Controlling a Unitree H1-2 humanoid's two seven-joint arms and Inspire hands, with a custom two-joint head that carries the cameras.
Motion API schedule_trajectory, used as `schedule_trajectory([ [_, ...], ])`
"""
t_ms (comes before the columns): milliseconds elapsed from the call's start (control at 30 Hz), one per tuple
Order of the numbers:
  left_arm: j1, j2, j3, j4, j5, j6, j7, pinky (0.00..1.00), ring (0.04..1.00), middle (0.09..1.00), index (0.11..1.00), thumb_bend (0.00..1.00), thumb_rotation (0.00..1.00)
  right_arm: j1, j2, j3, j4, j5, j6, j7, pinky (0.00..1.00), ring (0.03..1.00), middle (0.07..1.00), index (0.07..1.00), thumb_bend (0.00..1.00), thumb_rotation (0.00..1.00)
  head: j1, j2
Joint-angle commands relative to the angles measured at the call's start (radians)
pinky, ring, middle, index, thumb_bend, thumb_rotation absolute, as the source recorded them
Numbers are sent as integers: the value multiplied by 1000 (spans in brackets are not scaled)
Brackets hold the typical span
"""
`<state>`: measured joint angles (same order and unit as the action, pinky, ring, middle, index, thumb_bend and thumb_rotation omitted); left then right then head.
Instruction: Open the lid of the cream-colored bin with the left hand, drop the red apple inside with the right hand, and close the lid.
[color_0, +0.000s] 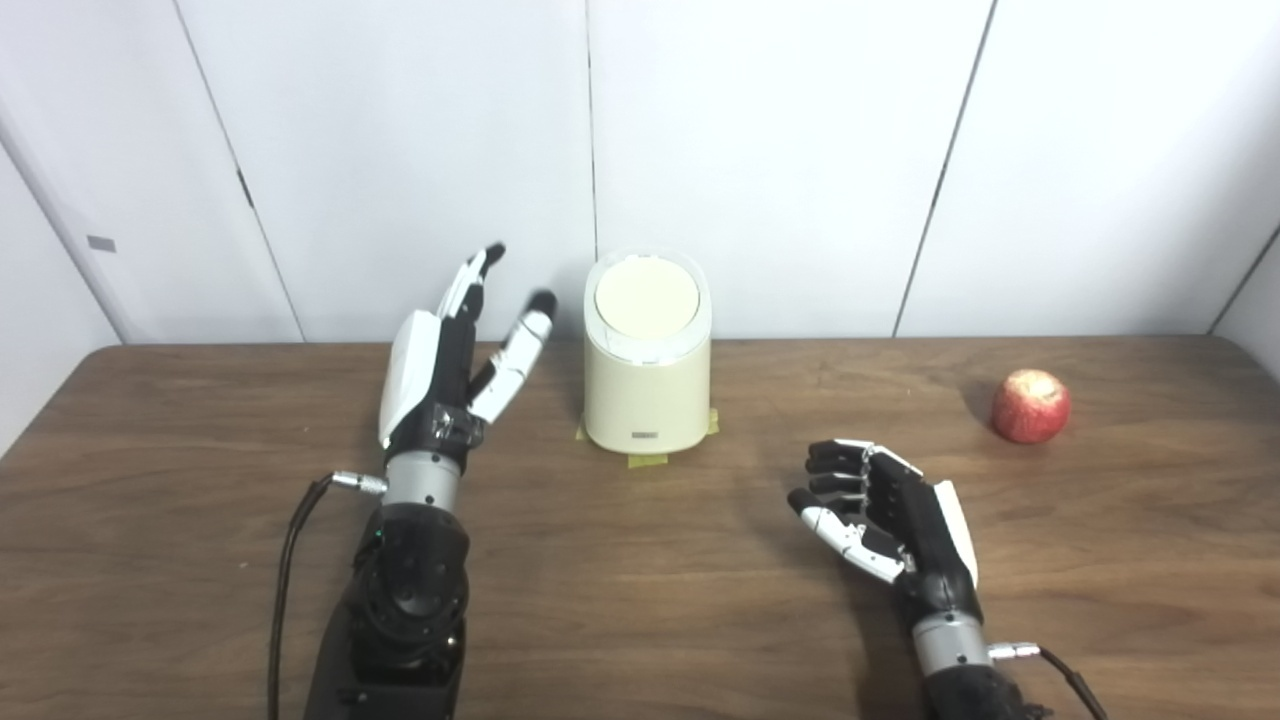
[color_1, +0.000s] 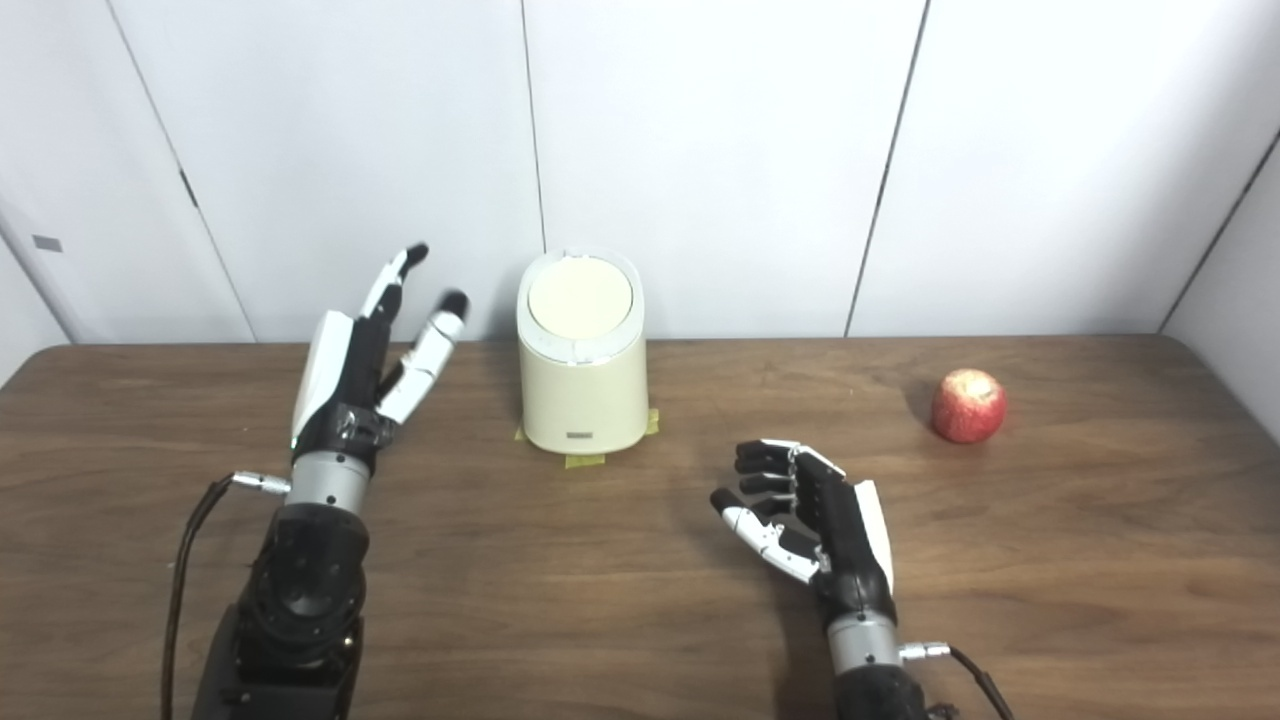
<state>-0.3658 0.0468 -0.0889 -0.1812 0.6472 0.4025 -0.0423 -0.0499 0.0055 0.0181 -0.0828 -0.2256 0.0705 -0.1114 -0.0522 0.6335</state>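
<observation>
Cream-colored bin (color_0: 647, 385) lid down, left hand (color_0: 440, 365) raised beside it — fingers spread, empty, right hand (color_0: 885, 515) low, loosely curled, empty

Bright, even light falls from above; my view is slightly soft all over. Only faint shadows sit left of the apple (color_0: 1030, 405) and under my right hand (color_0: 885, 510) on the tabletop (color_0: 640, 600). No harsh glare.

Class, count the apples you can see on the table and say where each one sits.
1. The red apple sits on the table's far right, apart from the right hand and the bin. None appears hidden.
</observation>
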Motion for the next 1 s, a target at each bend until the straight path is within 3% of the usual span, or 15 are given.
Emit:
schedule_trajectory([
  [0,-81,12,-18,1,36,11,11,1000,1000,1000,995,691,812,-28,1,3,-21,0,-21,-2,517,622,646,624,352,194,-2,1],
  [300,-191,48,-74,121,74,20,21,1000,1000,1000,1000,749,776,-29,2,7,-19,-4,-23,-5,517,621,646,627,347,195,-4,0],
  [433,-244,45,-85,184,59,-16,40,1000,1000,1000,999,767,742,-27,5,5,-24,3,-18,-3,521,625,648,628,348,192,-3,1],
  [733,-369,34,-127,323,87,21,68,1000,1000,1000,997,846,745,-25,5,8,-29,2,-16,0,506,615,638,619,349,195,-4,5],
  [833,-403,36,-145,368,113,50,69,1000,1000,1000,997,840,688,-23,5,9,-28,2,-20,0,504,617,639,620,346,195,-6,5],
  [967,-420,36,-149,407,146,66,70,1000,1000,1000,992,850,495,-21,8,7,-31,7,-18,0,507,614,637,617,348,173,-5,8],
])
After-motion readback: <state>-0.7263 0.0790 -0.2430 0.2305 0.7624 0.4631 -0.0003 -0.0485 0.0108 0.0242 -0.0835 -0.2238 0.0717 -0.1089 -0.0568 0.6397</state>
